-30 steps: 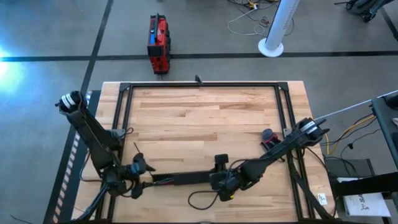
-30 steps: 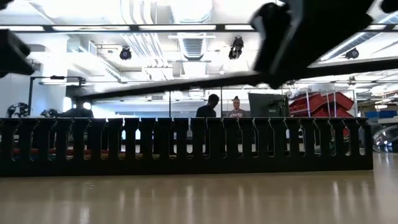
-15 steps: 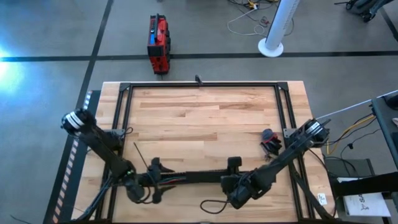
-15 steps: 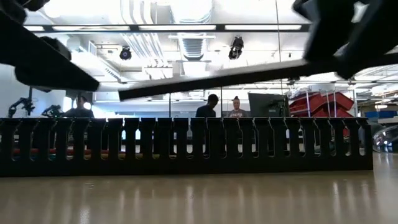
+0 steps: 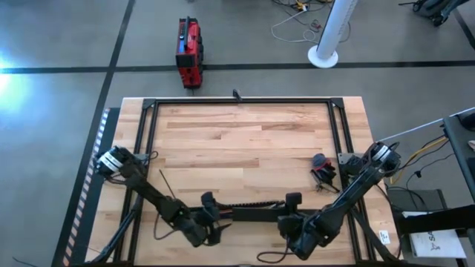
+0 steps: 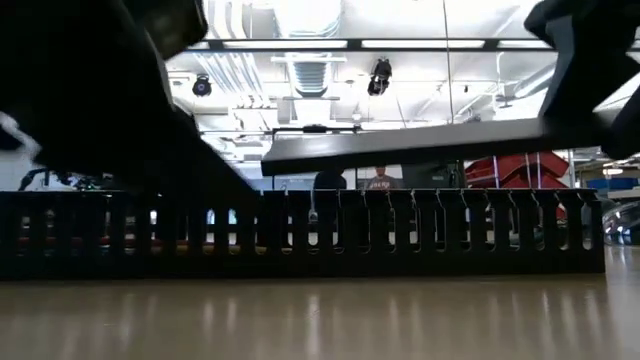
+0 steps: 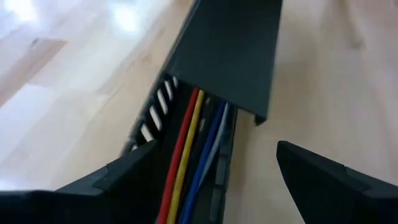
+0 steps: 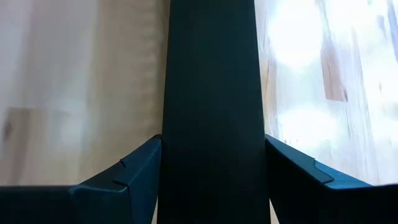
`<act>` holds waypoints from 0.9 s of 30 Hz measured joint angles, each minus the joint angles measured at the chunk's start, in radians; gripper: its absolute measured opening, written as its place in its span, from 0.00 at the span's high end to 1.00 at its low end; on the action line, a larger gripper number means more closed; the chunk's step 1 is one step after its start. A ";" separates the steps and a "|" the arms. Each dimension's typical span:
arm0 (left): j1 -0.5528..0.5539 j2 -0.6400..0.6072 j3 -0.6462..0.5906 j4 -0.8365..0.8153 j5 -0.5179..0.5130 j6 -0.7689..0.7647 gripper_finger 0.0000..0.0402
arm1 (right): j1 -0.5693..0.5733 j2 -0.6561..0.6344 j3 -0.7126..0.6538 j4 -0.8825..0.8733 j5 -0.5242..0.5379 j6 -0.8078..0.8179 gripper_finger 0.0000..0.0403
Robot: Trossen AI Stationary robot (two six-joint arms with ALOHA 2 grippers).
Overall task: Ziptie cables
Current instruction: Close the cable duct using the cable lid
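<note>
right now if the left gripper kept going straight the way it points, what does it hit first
Probably the cables in the slotted black duct, just before the flat black cover. The left gripper is open around them; depth is uncertain.

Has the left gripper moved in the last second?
Yes. In the high view the left gripper has slid rightward along the table's near edge, away from the black frame rail at the left.

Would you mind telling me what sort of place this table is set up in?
Probably an open lab or workshop: bare grey floor marked with dark lines, exposed ceiling ducts and strip lights, red storage bins, and people beyond the wooden table.
</note>
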 joint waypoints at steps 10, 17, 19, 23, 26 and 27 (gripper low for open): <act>0.015 0.048 0.213 -0.300 0.003 0.023 0.23 | 0.008 -0.011 -0.055 0.079 -0.001 -0.028 0.46; 0.036 0.039 0.339 -0.558 0.035 0.014 0.23 | 0.024 -0.063 -0.074 0.079 0.002 -0.041 0.46; 0.047 0.039 0.330 -0.572 0.036 0.007 0.23 | 0.024 -0.074 -0.087 0.078 0.005 -0.037 0.46; 0.073 0.038 0.292 -0.571 0.039 -0.011 0.23 | 0.025 -0.085 -0.119 0.093 -0.001 -0.021 0.46; 0.092 0.036 0.262 -0.538 0.062 -0.017 0.23 | 0.024 -0.085 -0.146 0.127 -0.002 -0.017 0.46; 0.097 0.036 0.249 -0.527 0.072 -0.017 0.23 | 0.024 -0.085 -0.155 0.140 -0.001 -0.017 0.46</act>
